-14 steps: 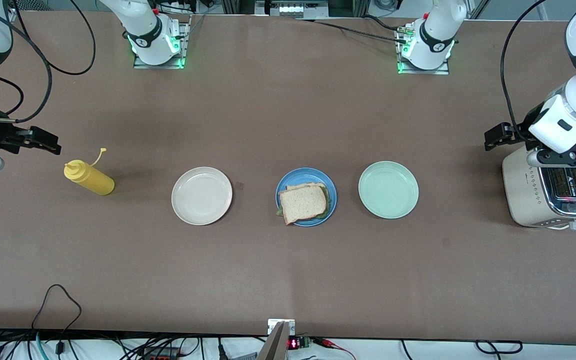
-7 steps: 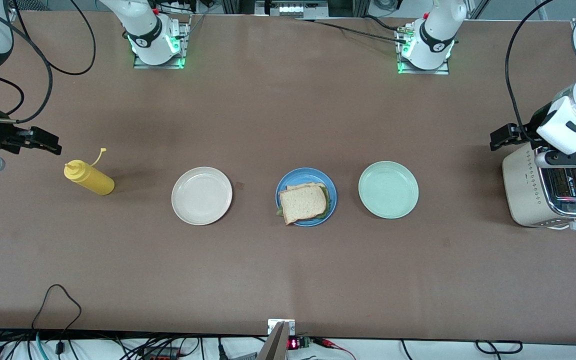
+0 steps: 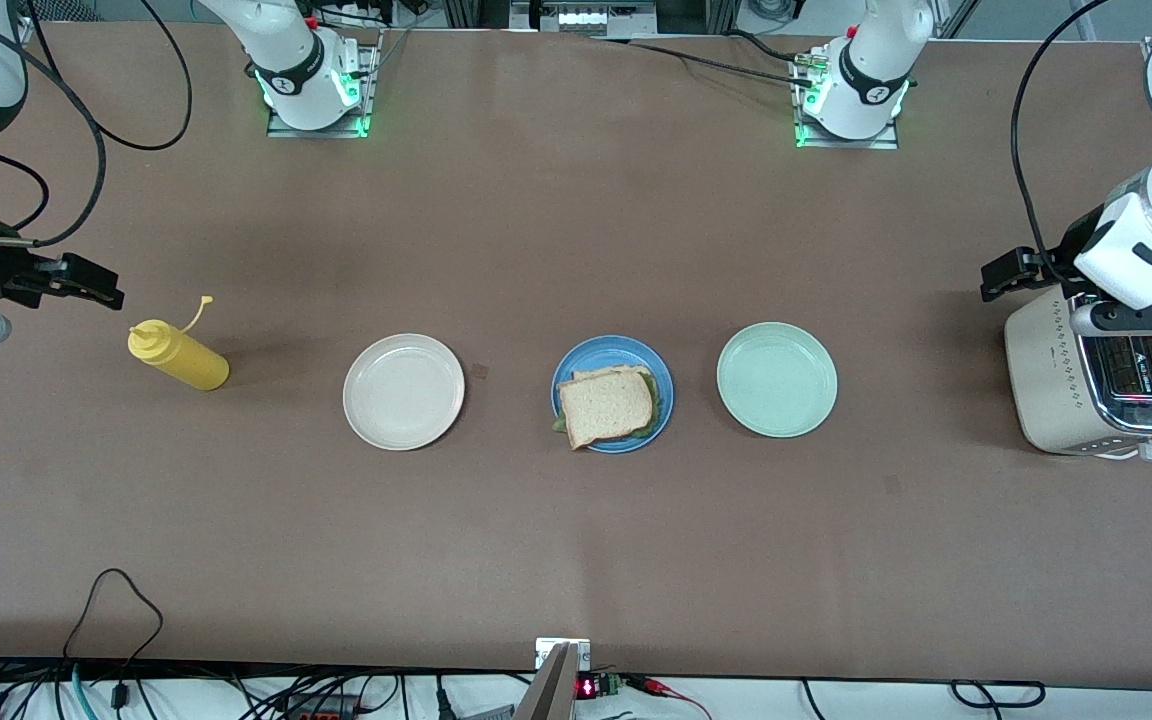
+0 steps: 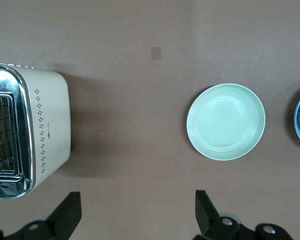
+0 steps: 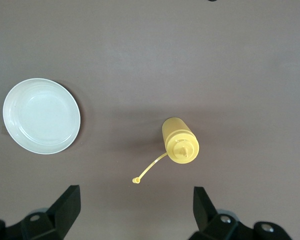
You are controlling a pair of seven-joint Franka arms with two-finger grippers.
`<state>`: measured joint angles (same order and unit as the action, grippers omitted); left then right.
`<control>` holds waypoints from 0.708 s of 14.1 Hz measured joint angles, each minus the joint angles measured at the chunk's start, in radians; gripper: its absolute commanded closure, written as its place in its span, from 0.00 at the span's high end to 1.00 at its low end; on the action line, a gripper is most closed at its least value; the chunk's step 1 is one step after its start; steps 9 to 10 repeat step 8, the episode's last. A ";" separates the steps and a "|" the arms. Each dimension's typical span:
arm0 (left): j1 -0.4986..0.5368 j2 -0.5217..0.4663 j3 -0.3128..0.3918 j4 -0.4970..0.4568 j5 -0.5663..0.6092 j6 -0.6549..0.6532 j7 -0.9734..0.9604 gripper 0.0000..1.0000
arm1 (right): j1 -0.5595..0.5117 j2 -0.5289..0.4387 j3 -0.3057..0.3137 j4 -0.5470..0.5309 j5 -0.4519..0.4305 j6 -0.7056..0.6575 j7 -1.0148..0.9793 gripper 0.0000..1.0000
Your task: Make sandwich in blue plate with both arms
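Two grippers, both spread wide and empty: left gripper (image 4: 137, 212) above bare table beside the toaster (image 4: 25, 130), right gripper (image 5: 136, 209) near the mustard bottle (image 5: 180, 141).

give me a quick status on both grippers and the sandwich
Left gripper open, up by the toaster. Right gripper open, above the table near the mustard bottle. Sandwich assembled on the blue plate. Nothing in the way.
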<state>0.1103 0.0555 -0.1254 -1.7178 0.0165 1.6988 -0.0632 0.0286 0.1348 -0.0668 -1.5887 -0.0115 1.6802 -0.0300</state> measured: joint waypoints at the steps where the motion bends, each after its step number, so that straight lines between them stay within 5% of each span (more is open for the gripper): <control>1: 0.000 0.000 -0.001 0.000 0.000 0.000 0.000 1.00 | 0.000 0.000 0.000 0.000 0.000 -0.001 0.000 1.00; 10: 0.000 0.000 -0.001 0.000 0.000 -0.001 0.000 1.00 | 0.000 0.000 0.000 -0.001 0.011 -0.006 0.000 1.00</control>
